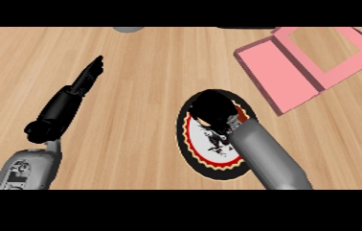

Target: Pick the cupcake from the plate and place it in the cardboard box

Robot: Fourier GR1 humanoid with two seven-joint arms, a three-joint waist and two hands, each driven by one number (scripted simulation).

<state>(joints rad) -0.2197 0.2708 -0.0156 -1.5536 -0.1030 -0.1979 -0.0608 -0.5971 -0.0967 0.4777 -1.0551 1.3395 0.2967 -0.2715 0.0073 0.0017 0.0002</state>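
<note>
My right hand (212,111) covers the plate (194,153), fingers hidden, can't tell its grip; cupcake unseen, could tip. Left hand (78,88) rests straight-fingered.

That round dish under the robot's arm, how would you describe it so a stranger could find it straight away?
Start from the wooden counter and look right of centre, below the pink box that lies open near the far right corner. There sits the plate, half covered by the robot's right hand. It is the only round thing: black rim, red scalloped ring, white middle.

A single head view looks steeply down on the wooden counter (141,81) from close above.
</note>
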